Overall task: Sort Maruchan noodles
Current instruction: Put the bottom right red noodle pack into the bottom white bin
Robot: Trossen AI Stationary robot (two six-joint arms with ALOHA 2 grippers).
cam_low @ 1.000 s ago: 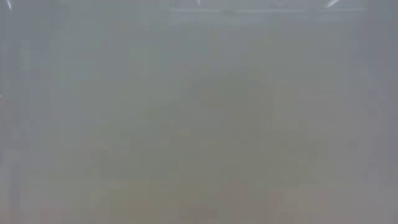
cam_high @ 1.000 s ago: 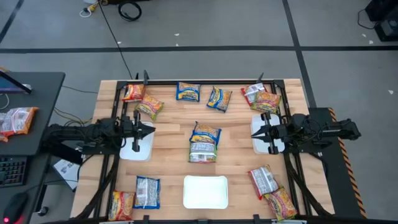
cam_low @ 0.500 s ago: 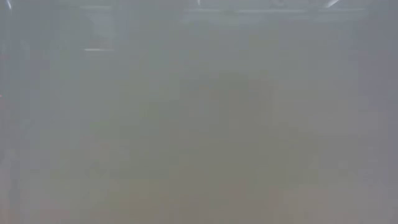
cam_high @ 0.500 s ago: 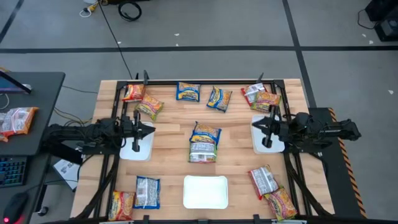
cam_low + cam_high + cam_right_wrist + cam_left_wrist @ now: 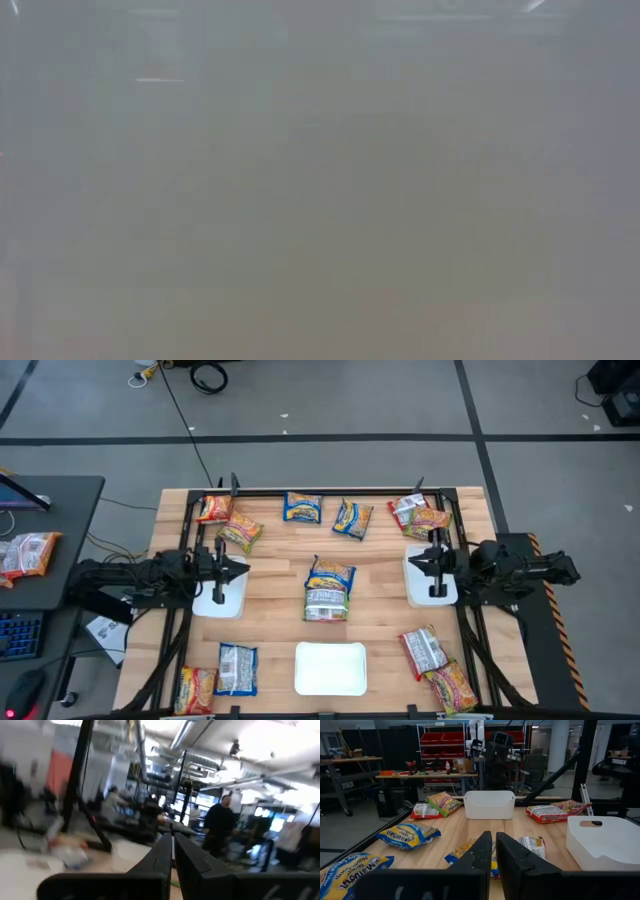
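Note:
Maruchan noodle packets lie flat and scattered over the wooden table: along the far edge (image 5: 302,507), two overlapping at the centre (image 5: 330,574), and pairs at the near left (image 5: 237,667) and near right (image 5: 424,650). My left gripper (image 5: 244,570) hangs shut and level above the left white tray (image 5: 220,600). In its wrist view the shut gripper (image 5: 494,851) points across the table at the centre packets (image 5: 530,845). My right gripper (image 5: 409,561) is shut above the right white tray (image 5: 436,588). In its wrist view it (image 5: 173,851) tips up toward the room. Neither holds anything.
A third white tray (image 5: 330,667) sits at the near centre. Black frame rails (image 5: 300,491) border the table. A dark desk (image 5: 50,530) with another packet (image 5: 25,553) stands off the left side. People (image 5: 220,822) stand in the room beyond. The low view shows only haze.
My right gripper has tipped upward and rolled a little at the wrist above its tray, staying shut. The packets have stayed where they were.

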